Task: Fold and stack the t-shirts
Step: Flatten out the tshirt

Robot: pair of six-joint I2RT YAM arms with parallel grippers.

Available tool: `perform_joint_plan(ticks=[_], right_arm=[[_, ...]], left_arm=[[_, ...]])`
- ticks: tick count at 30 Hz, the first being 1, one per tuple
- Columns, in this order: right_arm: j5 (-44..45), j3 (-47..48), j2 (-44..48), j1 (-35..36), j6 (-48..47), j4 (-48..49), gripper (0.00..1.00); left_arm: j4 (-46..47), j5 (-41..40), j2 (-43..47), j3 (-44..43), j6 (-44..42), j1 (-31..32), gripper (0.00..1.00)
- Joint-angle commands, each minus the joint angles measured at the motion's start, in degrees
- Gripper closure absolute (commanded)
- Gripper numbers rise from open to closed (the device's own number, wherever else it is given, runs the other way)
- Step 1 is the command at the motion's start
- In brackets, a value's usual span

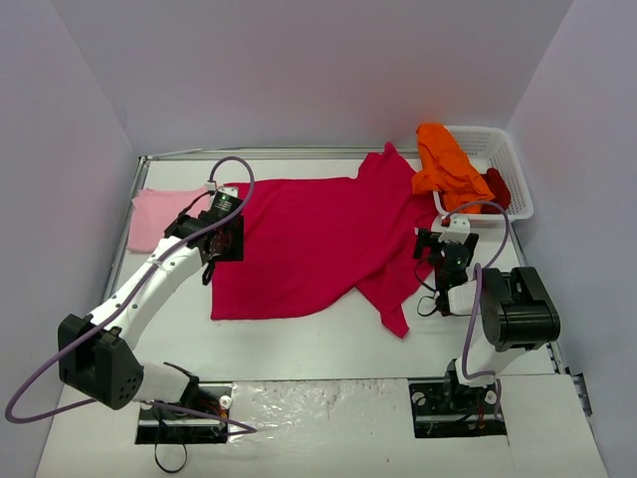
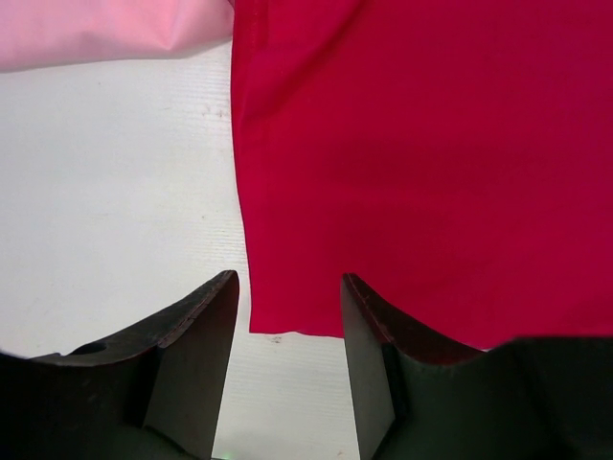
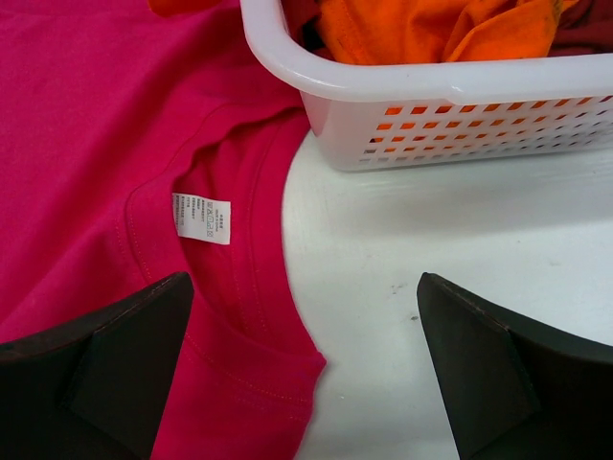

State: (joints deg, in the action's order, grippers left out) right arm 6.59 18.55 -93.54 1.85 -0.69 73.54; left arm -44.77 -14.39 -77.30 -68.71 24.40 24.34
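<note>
The left gripper (image 2: 289, 283) hung half-spread over the crimson shirt's (image 1: 309, 244) hem corner, pinching nothing. The right gripper (image 3: 306, 283) gaped wide above its collar. The shirt lay flat mid-table, long axis left-right, hem leftward. Bare table (image 1: 299, 349) ran along the near edge. The dark red shirt (image 1: 498, 187) sat mostly hidden in the far-right corner basket (image 1: 520, 179).

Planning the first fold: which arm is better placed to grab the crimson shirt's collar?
Right. The right pincer hangs wide open over the collar, label in view, beside the basket. The left pincer sits at the opposite hem edge, near the pink shirt.
</note>
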Motion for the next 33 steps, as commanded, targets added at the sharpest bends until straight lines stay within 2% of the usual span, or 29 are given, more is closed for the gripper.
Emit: perform_joint_plan(ticks=[1, 7, 16, 24, 25, 27, 33], right_arm=[[0.09, 1.58, 0.46, -0.26, 0.07, 8.20, 0.00], [0.09, 1.58, 0.46, -0.26, 0.07, 8.20, 0.00], [0.09, 1.58, 0.46, -0.26, 0.07, 8.29, 0.00], [0.09, 1.58, 0.46, -0.18, 0.07, 8.29, 0.00], [0.09, 1.58, 0.55, -0.26, 0.07, 8.29, 0.00], [0.09, 1.58, 0.46, -0.26, 0.07, 8.29, 0.00], [0.09, 1.58, 0.46, -0.26, 0.07, 8.29, 0.00]], left_arm=[[0.48, -0.64, 1.71, -0.55, -0.50, 0.36, 0.55], [0.65, -1.34, 2.67, -0.64, 0.03, 0.45, 0.55], [11.81, 1.74, 7.15, 3.84, 3.02, 0.36, 0.46], [11.99, -3.72, 7.96, 2.97, 0.65, 0.45, 0.36], [11.90, -3.36, 7.43, 2.79, 0.38, 0.45, 0.30], [11.82, -4.14, 5.85, 2.27, -1.11, 0.62, 0.05], [18.05, -4.68, 4.09, 4.46, -0.85, 0.62, 0.06]])
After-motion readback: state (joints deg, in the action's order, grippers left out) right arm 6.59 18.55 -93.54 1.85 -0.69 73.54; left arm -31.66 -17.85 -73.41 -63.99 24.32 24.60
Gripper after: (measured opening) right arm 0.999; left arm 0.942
